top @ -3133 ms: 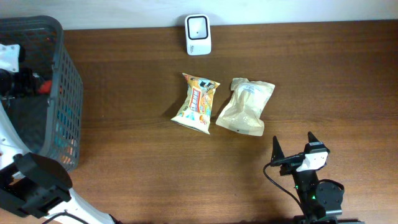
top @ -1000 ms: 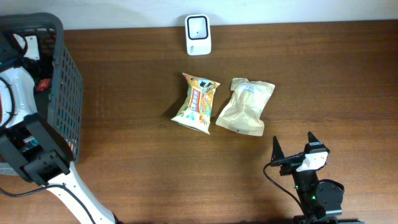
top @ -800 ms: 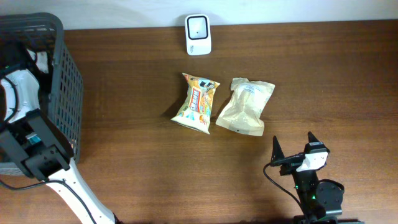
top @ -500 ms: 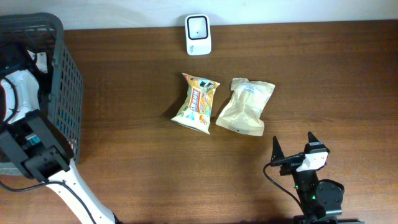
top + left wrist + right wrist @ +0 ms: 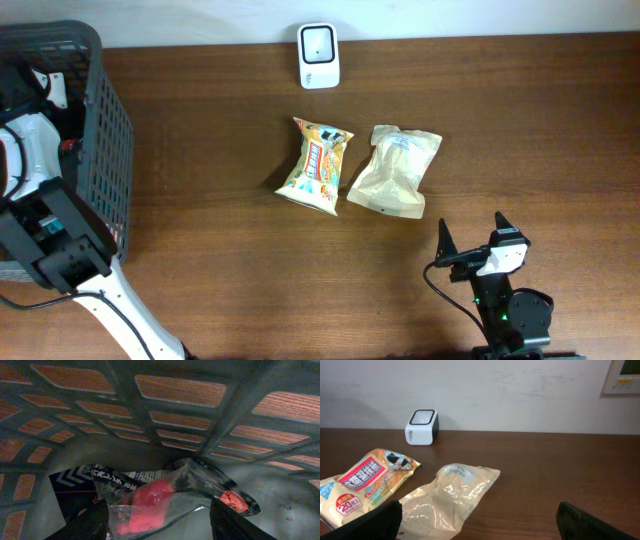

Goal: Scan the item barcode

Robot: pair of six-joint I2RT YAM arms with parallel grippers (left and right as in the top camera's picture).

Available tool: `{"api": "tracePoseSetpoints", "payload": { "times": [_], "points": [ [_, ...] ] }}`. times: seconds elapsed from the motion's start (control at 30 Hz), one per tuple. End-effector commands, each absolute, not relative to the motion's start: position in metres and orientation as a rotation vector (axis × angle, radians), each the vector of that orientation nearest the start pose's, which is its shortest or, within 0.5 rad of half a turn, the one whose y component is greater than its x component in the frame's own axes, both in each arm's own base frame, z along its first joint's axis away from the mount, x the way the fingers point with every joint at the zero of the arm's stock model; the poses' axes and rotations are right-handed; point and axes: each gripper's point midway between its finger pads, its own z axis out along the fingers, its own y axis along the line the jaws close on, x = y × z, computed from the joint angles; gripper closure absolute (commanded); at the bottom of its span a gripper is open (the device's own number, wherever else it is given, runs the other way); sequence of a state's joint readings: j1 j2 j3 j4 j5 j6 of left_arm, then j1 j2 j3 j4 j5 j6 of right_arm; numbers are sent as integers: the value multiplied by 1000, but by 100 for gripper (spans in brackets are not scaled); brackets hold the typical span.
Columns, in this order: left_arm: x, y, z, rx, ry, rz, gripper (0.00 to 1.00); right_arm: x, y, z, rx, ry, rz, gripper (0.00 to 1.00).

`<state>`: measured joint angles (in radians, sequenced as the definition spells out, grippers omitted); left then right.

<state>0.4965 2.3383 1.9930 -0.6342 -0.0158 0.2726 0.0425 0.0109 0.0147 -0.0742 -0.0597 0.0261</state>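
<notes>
Our left gripper shifted inside the basket, straddling a red packet; grasp we cannot tell. Right gripper stays released.

The wooden table carries a basket at its left end, a scanner at the back, and a printed bag just beside a tan pouch mid-table.

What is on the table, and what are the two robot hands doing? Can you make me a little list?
scanner: white, at the far edge of the table
colourful bag: mid-table, lying right beside the tan bag
basket: grey, by the left arm
left gripper: inside the basket, jaws either side of a clear packet with red contents; grip unclear
right gripper: open, holding nothing
</notes>
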Motion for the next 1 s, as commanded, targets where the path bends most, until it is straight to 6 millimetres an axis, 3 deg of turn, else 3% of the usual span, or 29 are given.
{"api": "tracePoseSetpoints", "payload": {
  "times": [0.0,0.33,0.67,0.83,0.97],
  "points": [
    [515,290,55,-302,2593,317,36,245,17,157,-43,1644,91,2],
    [504,282,46,-303,2653,271,44,245,18,157,-43,1644,92,2],
    [475,262,30,-309,2801,177,44,245,18,157,-43,1644,92,2],
    [484,256,35,-262,2769,121,48,245,17,157,-43,1644,91,2],
    [499,272,60,-248,2686,175,50,245,17,157,-43,1644,91,2]
  ]
}}
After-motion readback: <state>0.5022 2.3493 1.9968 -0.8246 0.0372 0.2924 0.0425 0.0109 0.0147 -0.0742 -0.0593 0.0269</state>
